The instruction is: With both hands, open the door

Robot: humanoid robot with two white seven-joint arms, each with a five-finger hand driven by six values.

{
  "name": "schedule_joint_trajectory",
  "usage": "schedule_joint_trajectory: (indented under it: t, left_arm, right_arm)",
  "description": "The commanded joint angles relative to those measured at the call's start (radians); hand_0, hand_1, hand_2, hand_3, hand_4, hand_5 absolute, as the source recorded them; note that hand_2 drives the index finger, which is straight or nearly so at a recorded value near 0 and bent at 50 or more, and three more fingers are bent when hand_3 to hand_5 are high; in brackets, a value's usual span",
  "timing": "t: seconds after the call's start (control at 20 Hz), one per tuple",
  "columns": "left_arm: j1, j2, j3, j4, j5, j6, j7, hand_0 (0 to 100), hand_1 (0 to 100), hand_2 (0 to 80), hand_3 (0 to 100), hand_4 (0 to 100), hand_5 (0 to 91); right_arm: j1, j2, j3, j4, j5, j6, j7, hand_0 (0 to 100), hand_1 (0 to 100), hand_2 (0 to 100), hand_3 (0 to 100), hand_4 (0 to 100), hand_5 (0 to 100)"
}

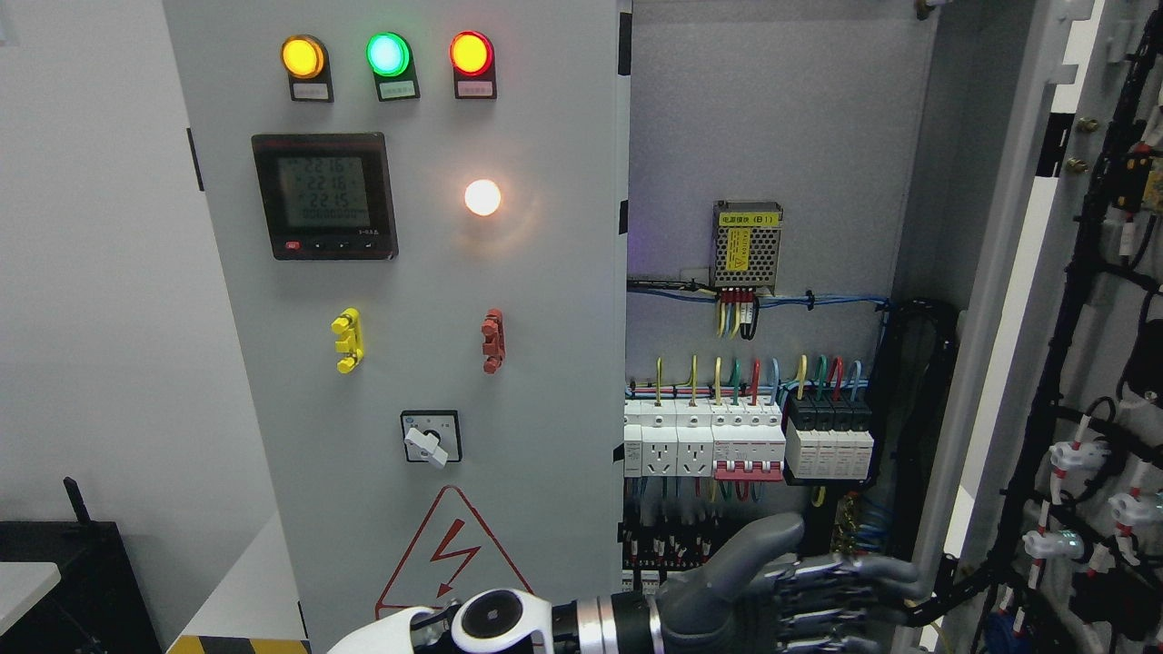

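The left hand (800, 590), fingers (872, 572) extended flat and holding nothing, reached across toward the right-hand cabinet door (1090, 363), which stood swung open just beyond its fingertips, probably to push it wider. Circuit breakers (745, 440) sat above the hand.

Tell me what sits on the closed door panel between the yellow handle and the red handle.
Nothing: in the head view the grey door panel is bare between the yellow handle and the red handle. The rotary switch sits lower, below that stretch.

Inside the cabinet, a row of white circuit breakers (700, 440) sits below a perforated power supply (747, 247).
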Motion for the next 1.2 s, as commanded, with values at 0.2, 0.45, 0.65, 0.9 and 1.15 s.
schedule_joint_trajectory:
  t: [0.2, 0.45, 0.65, 0.9, 1.15]
  left_arm:
    - [0.588, 0.269, 0.469, -0.045, -0.309, -0.009, -0.01, 0, 0, 0.0, 0, 0, 0.0]
    - [0.828, 0.269, 0.595, -0.037, -0.434, -0.009, -0.004, 0, 0, 0.0, 0, 0, 0.0]
    - [0.983, 0.266, 0.715, -0.038, -0.506, -0.011, -0.001, 0, 0, 0.0, 0, 0, 0.0]
    - [1.167, 0.257, 0.853, -0.038, -0.563, -0.014, 0.008, 0, 0, 0.0, 0, 0, 0.0]
    - [1.357, 0.24, 0.953, -0.038, -0.633, -0.093, 0.011, 0, 0, 0.0, 0, 0, 0.0]
  right_arm:
    - [0.0, 0.0, 0.0, 0.0, 0.0, 0.001, 0.001, 38, 0, 0, 0, 0, 0]
    - [0.001, 0.0, 0.0, 0.0, 0.0, 0.001, 0.001, 38, 0, 0, 0, 0, 0]
    - [0.0, -0.001, 0.0, 0.0, 0.0, 0.001, 0.001, 38, 0, 0, 0, 0, 0]
    - [0.0, -0.001, 0.0, 0.0, 0.0, 0.001, 0.001, 38, 0, 0, 0, 0, 0]
    - [0.001, -0.001, 0.0, 0.0, 0.0, 0.001, 0.001, 38, 0, 0, 0, 0, 0]
